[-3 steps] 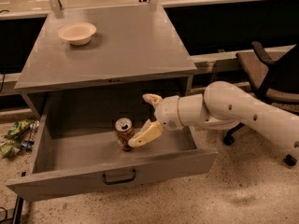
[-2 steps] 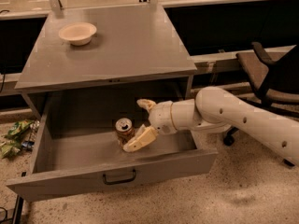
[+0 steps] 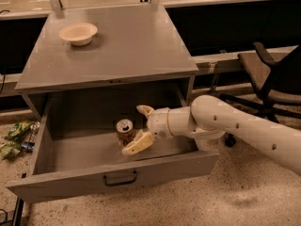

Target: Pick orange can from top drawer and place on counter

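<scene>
The orange can (image 3: 124, 130) stands upright inside the open top drawer (image 3: 113, 178), near its middle, silver top showing. My gripper (image 3: 136, 128) reaches in from the right on a white arm, open, with one tan finger (image 3: 144, 110) behind the can and the other (image 3: 137, 143) in front of it, close around its right side. The can stands on the drawer floor. The counter (image 3: 127, 46) spreads above the drawer.
A shallow white bowl (image 3: 78, 33) sits at the counter's back left. A black office chair (image 3: 275, 74) stands to the right. Green litter (image 3: 16, 135) lies on the floor at the left. A dark bar handle (image 3: 120, 178) is on the drawer front.
My gripper has moved left toward the can, and its fingers now straddle the can's right side. The can has not moved.
</scene>
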